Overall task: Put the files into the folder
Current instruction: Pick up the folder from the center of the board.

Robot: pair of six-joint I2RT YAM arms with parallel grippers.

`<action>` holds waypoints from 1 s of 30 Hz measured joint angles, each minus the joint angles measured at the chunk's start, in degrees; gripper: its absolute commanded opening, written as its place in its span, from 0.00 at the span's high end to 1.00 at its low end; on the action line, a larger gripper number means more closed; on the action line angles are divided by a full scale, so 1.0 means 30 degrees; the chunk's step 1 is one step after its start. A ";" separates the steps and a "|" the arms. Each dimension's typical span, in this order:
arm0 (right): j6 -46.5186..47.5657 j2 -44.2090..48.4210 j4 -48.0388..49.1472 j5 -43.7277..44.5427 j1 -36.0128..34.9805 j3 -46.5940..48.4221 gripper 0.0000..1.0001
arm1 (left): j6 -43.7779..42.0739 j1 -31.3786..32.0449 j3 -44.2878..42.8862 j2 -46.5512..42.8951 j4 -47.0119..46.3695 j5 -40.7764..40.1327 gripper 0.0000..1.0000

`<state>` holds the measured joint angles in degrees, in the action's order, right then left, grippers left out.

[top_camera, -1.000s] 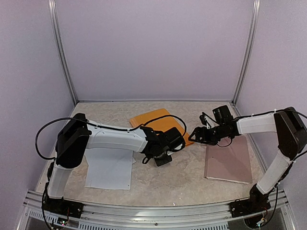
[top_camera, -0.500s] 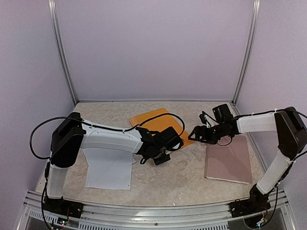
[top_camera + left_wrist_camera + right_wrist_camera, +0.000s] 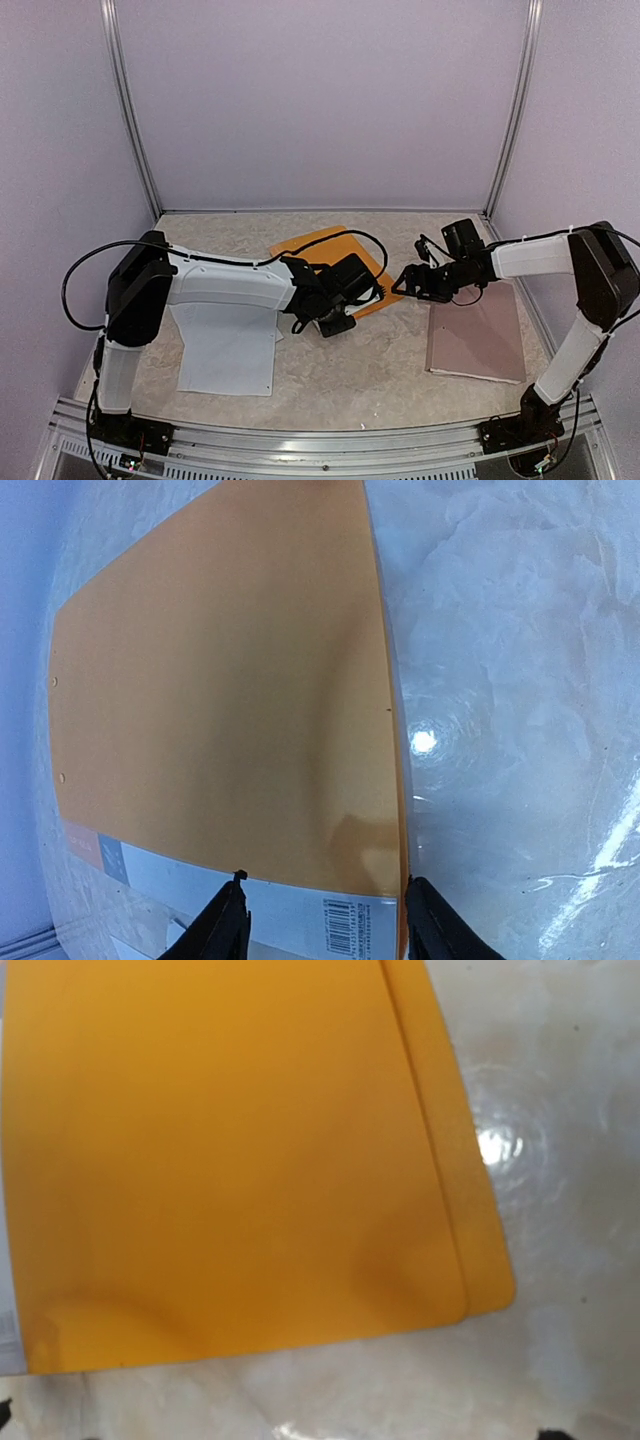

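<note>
The orange-yellow folder (image 3: 318, 249) lies flat and closed at mid-table. It fills the left wrist view (image 3: 220, 680), with its white barcode strip (image 3: 300, 905) nearest the camera. My left gripper (image 3: 343, 296) (image 3: 325, 925) hovers over the folder's near edge, jaws apart and astride that strip, holding nothing. My right gripper (image 3: 404, 282) (image 3: 280, 1430) is open wide just off the folder's right corner (image 3: 230, 1140), with only its fingertips showing at the bottom of its view. The files (image 3: 228, 352), white sheets, lie at the near left, partly under the left arm.
A pinkish-brown flat board (image 3: 478, 335) lies at the right, under the right arm. Metal frame posts stand at the back corners, and walls close in on three sides. A rail runs along the near edge.
My left gripper's jaws have opened from shut, and the left arm has shifted slightly left and back over the folder's near edge. The right arm has barely moved.
</note>
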<state>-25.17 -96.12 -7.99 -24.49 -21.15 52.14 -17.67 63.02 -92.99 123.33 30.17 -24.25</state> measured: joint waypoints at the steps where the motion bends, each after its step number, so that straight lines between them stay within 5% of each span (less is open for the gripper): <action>1: 0.0000 -0.0022 0.0007 0.0000 0.0000 0.0000 0.08 | -0.0131 -0.0058 -0.0058 0.0022 0.0051 0.0000 0.48; 14: 0.0000 -0.0175 0.0189 -0.0131 0.0000 -0.0007 0.08 | -0.0284 -0.0160 -0.0729 0.0984 0.1450 0.0940 0.45; 30: -0.0058 -0.0255 0.0634 -0.0488 0.0000 -0.0087 0.08 | -0.0874 -0.0153 -0.0736 0.1304 0.1435 -0.0612 0.66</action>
<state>-25.34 -96.88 -6.09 -25.96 -21.15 51.88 -20.29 62.57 -95.20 127.24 34.48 -26.09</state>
